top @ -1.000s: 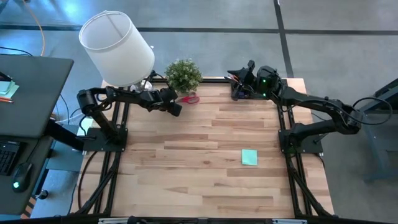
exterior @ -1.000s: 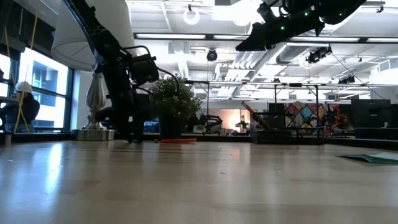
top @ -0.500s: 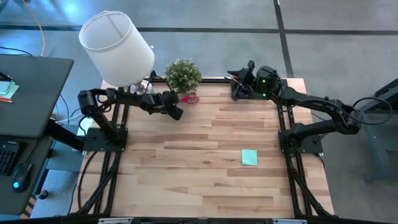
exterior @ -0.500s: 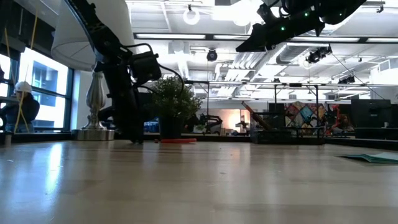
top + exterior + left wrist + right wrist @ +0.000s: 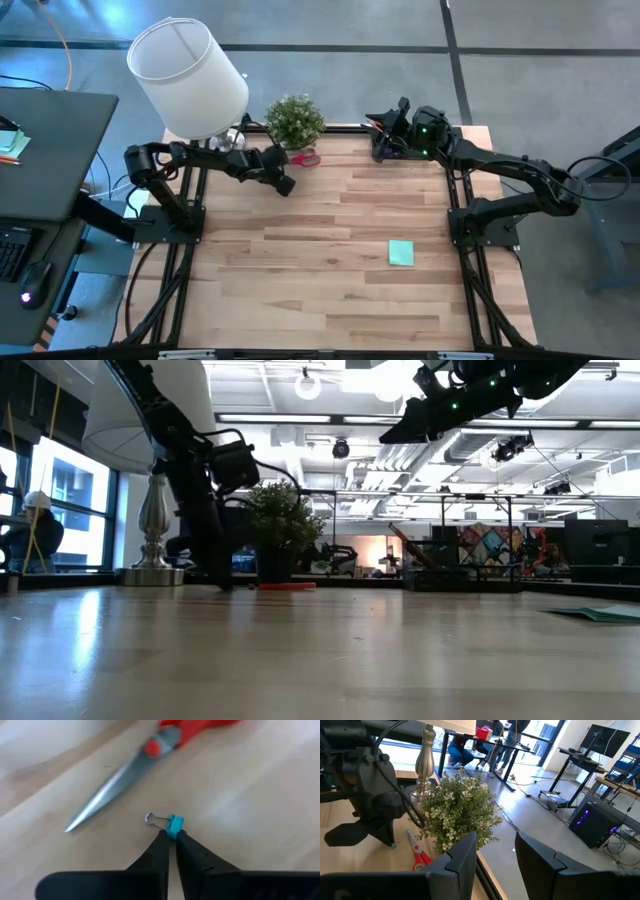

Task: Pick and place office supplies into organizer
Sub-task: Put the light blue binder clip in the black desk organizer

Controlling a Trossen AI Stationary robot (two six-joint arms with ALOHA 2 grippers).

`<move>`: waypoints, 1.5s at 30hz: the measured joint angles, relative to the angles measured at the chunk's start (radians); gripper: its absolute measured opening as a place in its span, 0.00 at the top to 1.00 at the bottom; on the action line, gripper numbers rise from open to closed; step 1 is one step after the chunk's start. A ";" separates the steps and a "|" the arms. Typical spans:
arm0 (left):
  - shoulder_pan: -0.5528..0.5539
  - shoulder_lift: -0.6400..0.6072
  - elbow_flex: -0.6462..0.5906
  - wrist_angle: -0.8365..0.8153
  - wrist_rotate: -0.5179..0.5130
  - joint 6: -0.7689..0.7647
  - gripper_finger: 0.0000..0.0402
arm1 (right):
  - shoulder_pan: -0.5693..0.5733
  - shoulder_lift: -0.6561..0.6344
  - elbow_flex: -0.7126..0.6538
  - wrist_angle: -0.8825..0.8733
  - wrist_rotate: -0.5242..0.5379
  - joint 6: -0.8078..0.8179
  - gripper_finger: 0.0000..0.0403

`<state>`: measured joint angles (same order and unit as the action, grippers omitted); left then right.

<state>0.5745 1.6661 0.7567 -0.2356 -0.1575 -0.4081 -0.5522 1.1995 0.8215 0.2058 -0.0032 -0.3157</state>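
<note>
With the left gripper [image 5: 171,839] pinching the small blue binder clip [image 5: 174,824] in mid-frame, lift straight up, clear of the scissors [image 5: 145,765].

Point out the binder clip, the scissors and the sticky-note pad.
Binder clip [image 5: 175,824]: left wrist view, its blue body.
Scissors [image 5: 107,802]: left wrist view, the steel blade.
Sticky-note pad [image 5: 401,253]: high view, middle of the pad.

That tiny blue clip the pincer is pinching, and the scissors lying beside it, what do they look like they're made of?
The small blue binder clip in the left pincer looks like painted sheet metal with a bare wire loop handle that glints silver. The red-handled scissors show smooth grey blades with a dull sheen, likely steel, and glossy red handles, probably plastic. Both rest on the pale wooden table, its grain visible.
</note>
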 joint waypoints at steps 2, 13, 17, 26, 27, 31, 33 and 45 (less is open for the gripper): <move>0.000 -0.003 0.000 0.006 0.050 0.039 0.96 | 0.000 0.000 0.000 0.000 0.000 -0.001 0.68; -0.076 -0.083 -0.003 0.077 0.255 0.090 1.00 | -0.007 -0.001 0.000 -0.085 0.073 -0.052 0.68; -0.124 -0.163 -0.003 0.133 0.255 0.118 1.00 | -0.020 -0.001 0.000 -0.128 0.114 -0.052 0.68; -0.176 -0.282 -0.003 0.072 0.209 0.345 0.99 | -0.025 -0.002 0.000 -0.157 0.054 0.032 0.68; -0.178 -0.282 -0.002 0.053 0.188 0.392 0.98 | -0.023 -0.002 0.000 -0.157 0.033 0.041 0.68; -0.176 -0.275 -0.003 -0.023 0.091 0.488 0.90 | -0.023 -0.002 0.000 -0.157 -0.008 0.055 0.68; -0.170 -0.273 -0.003 -0.034 0.078 0.474 0.84 | -0.023 -0.002 0.000 -0.160 -0.008 0.056 0.68; -0.156 -0.137 -0.002 0.069 0.089 0.191 0.51 | -0.023 -0.002 0.000 -0.167 -0.017 0.054 0.68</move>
<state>0.4187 1.5289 0.7544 -0.1665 -0.0687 -0.2172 -0.5755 1.1976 0.8215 0.0389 -0.0200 -0.2619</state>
